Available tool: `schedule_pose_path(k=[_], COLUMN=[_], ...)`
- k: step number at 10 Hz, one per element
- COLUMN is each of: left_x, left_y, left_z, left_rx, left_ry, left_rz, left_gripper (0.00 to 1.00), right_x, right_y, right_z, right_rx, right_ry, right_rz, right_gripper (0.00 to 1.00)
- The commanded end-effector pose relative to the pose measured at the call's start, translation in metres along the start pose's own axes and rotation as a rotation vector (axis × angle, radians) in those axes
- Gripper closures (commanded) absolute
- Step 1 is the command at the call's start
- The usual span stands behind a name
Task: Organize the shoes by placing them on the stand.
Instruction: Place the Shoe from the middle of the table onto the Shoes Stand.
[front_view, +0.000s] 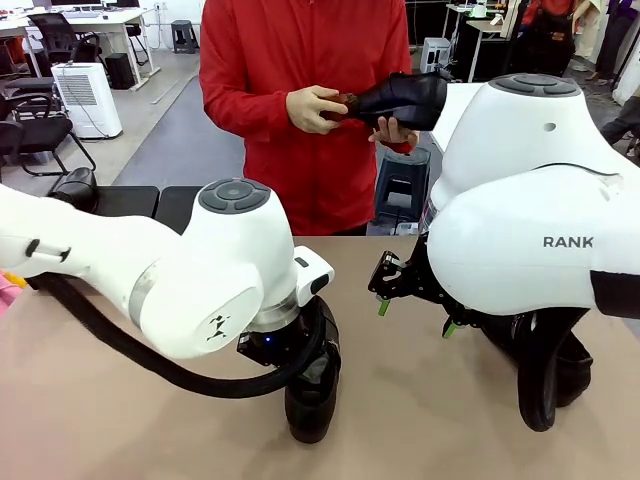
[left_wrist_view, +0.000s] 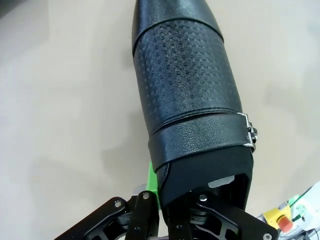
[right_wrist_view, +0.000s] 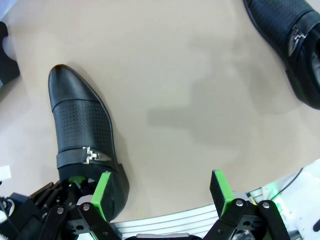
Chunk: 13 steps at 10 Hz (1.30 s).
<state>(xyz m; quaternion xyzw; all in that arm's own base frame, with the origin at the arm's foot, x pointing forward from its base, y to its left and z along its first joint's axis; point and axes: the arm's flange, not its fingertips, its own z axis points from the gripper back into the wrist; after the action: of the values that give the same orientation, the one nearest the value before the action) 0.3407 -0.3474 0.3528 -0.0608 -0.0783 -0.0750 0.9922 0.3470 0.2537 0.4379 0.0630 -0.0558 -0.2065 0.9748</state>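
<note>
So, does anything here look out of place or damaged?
Nothing looks damaged or spilled. What stands out is shoes off the stand: one shoe lies on the table, clamped at its heel by the left gripper; a second shoe lies loose beyond the open right gripper; the person's hands hold a third shoe.

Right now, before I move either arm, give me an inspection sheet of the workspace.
Surface: tan table, no spills seen.
Job's things: gripped shoe in left gripper; second shoe lying free on the table; third shoe in the person's hands; fourth shoe on the stand.
Clutter: yellow box with red button.
Grippers: left gripper shut on gripped shoe's heel; right gripper open.
Cables: black cable looping under left arm.
Surroundings: chairs, white appliance.
</note>
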Motion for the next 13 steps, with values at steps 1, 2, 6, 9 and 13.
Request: schedule_pose_path(k=[1,2,6,9,13], left_x=[-0.023,-0.033,-0.033,0.009,0.076], left_y=[0.029,0.044,0.14,0.229,0.332], left_z=[0.043,0.067,0.166,0.209,0.207], left_rx=[-0.048,-0.053,0.067,0.2,0.21], left_ry=[-0.043,-0.101,-0.352,-0.468,-0.494], left_rz=[0.013,0.006,-0.027,-0.023,0.046], left_gripper=[1.0,1.0,1.0,1.0,1.0], right_x=[0.004,0.004,0.004,0.004,0.004], right_y=[0.0,0.0,0.0,0.0,0.0], right_z=[0.003,0.003,0.003,0.003,0.003], right_rx=[-0.001,-0.001,-0.001,-0.001,-0.001], right_ry=[0.0,0.0,0.0,0.0,0.0], right_rz=[0.022,0.022,0.022,0.022,0.022], right_gripper=[0.0,0.0,0.0,0.0,0.0])
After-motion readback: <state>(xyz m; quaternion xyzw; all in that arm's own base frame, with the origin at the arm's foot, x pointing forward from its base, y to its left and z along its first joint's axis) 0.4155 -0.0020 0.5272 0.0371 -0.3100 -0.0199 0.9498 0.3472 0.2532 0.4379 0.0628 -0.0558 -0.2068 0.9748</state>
